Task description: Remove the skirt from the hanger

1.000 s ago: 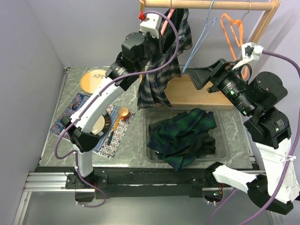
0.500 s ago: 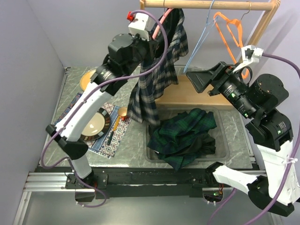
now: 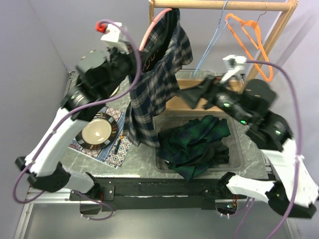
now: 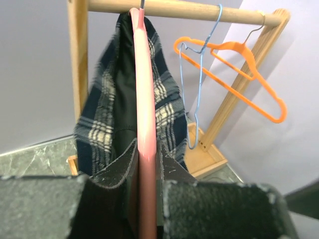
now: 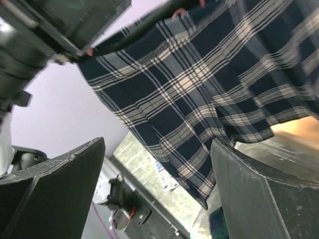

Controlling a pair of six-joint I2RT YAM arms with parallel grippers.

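A navy and white plaid skirt hangs on a pink hanger hooked over the wooden rail. My left gripper is shut on the pink hanger's arm, which runs up between its fingers with the skirt draped on both sides. The hanger is pulled out to the left, so the skirt slants. My right gripper stands open just right of the skirt, holding nothing. In the right wrist view the plaid cloth fills the space beyond the open gripper.
An orange hanger and a thin blue hanger hang bare on the rail. Below, a grey bin holds a dark green plaid garment. A bowl on a plate sits on a patterned mat at the left.
My left arm has swung the hanger's lower end left and toward the near edge, tilting the skirt out. My right gripper has moved left, close to the skirt, still open.
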